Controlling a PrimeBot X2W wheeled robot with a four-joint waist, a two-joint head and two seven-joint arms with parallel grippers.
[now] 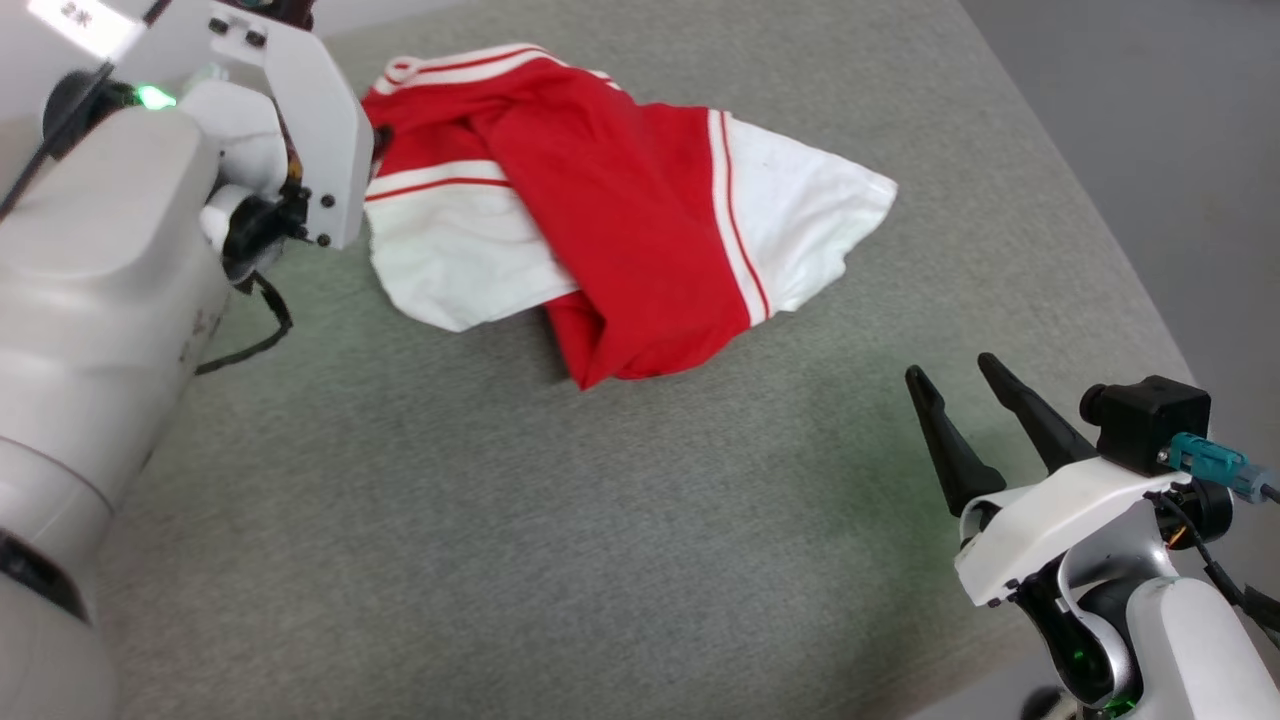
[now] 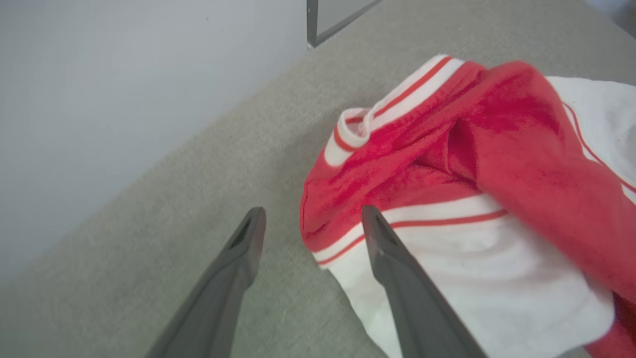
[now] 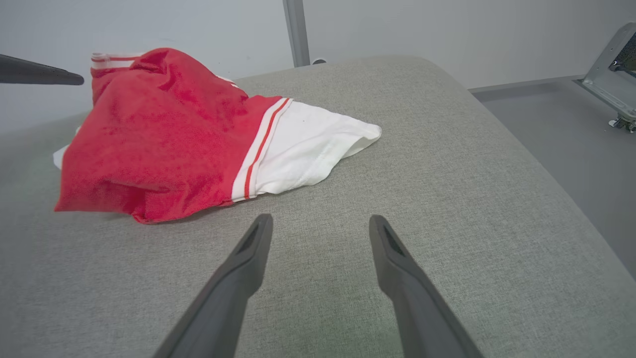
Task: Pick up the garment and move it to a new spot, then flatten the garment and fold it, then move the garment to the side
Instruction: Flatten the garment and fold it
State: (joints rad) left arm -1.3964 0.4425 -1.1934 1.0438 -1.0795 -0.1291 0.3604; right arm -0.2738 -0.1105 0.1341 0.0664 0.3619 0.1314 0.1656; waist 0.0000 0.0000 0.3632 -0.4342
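The garment lies in a crumpled heap on the grey table. Its red body is bunched over itself, one white sleeve splays out toward the right arm, and the striped collar sits at the heap's far end. It is neither flat nor folded, so I'd say flattening is the step in hand.

The left gripper hangs at the garment's collar-side edge, jaws wide with nothing held. One finger sits over the other sleeve's striped trim, though I cannot tell whether it touches. The pale forearm reaches in long from the garment's near side.

The right gripper waits well apart from the garment's near hem, jaws wide and empty, fingers pointing toward the cloth. It is probably parked there to give the left arm room while staying ready to spread that sleeve.
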